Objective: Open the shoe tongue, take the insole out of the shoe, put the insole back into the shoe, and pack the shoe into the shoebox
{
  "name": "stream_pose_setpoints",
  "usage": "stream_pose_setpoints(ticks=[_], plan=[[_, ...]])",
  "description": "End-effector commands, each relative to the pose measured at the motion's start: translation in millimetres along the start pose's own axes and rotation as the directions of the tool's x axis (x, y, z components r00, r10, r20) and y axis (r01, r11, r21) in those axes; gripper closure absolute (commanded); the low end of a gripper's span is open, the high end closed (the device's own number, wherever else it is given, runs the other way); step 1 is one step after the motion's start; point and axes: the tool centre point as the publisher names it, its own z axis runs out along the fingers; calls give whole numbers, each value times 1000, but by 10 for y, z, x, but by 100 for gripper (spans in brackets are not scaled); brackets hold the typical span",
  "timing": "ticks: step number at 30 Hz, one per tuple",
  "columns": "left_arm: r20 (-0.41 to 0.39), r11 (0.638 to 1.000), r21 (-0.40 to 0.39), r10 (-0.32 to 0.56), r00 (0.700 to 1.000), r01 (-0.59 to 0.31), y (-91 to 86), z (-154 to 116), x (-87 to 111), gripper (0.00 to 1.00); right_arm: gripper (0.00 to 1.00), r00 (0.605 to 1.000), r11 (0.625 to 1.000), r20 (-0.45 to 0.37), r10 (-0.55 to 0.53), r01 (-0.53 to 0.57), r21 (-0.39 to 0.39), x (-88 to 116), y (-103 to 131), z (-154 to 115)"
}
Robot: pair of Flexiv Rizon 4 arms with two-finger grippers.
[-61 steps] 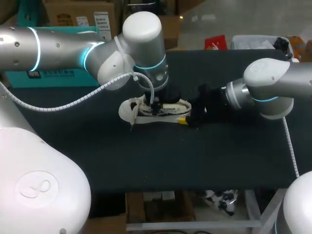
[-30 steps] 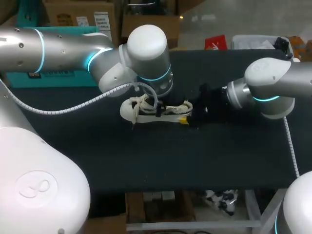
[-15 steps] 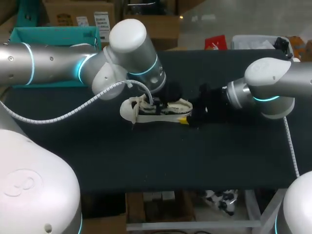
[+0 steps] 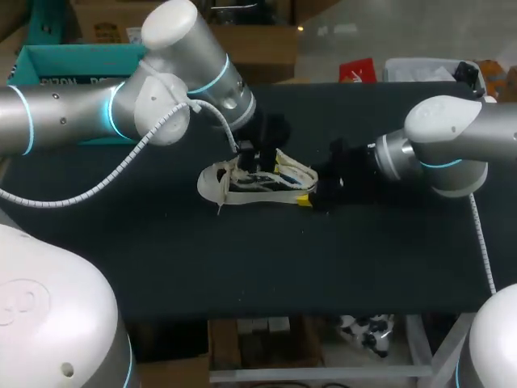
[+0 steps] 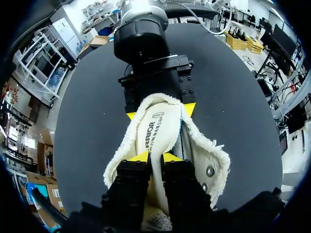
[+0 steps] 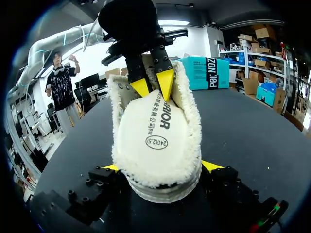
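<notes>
Head view: we see the shoe mid-tabletop, toe left, heel right. Our left claw, coming in from far left, sits over the shoe's opening w/ the insole pinched and tilted up out of it. Right claw clamps the heel. The teal shoebox is by the far-left corner.

Left wrist view: left claw is narrow, both tips tight on the insole. The shoe lies under it, and the right claw straddles the heel beyond.

Right wrist view: right claw is wide, holding the shoe at the heel from both sides. Left claw nips the insole at its far end. The shoebox stands far behind.
</notes>
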Motion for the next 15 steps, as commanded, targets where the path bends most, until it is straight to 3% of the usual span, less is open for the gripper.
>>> stream_pose_setpoints(ticks=[1, 11, 15], plan=[[-28, 997, 76, 15, 999, -13, 10, -244, 58, 100, 100, 1000, 1000, -2, 2, -2, -1, -26, -94, 69], [-90, 987, 159, 24, 996, -9, 1, -366, 137, 100, 100, 1000, 1000, -2, 2, -2, -1, -26, -94, 69], [-96, 973, 229, 23, 995, 0, -22, -428, 172, 100, 100, 1000, 1000, -2, 2, -2, -1, -26, -94, 69]])
